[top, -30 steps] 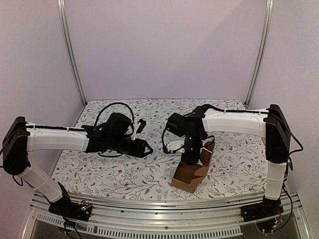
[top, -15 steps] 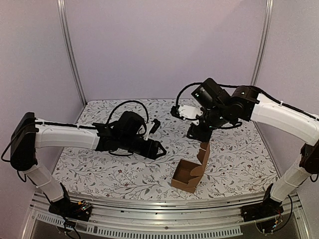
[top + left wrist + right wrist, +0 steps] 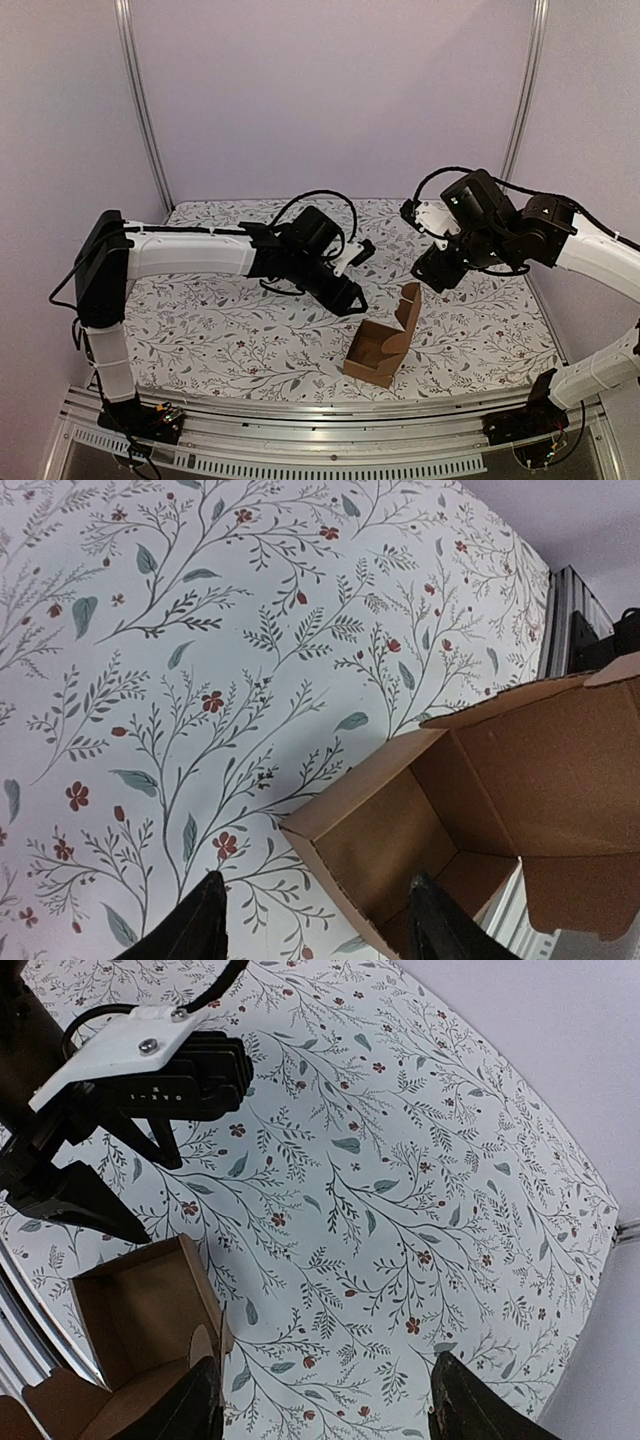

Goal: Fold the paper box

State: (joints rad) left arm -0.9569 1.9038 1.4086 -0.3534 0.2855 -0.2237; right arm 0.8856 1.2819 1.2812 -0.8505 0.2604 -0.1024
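Observation:
The paper box is a small brown carton standing open on the flowered table, its lid flap upright on the right side. My left gripper hovers just left of the box, open. In the left wrist view the box shows its hollow inside, and its near corner lies between the open fingers of that gripper. My right gripper hangs above and right of the lid flap, open and holding nothing. The right wrist view shows the box at lower left, beside the open gripper.
The flowered table cloth spreads around the box. A metal rail runs along the near edge, just in front of the box. Purple walls and two upright posts close the back. The left arm's white wrist shows in the right wrist view.
The right gripper has let go of the box, lifted away up and to the right, and opened wider. The left arm has reached right, up to the box.

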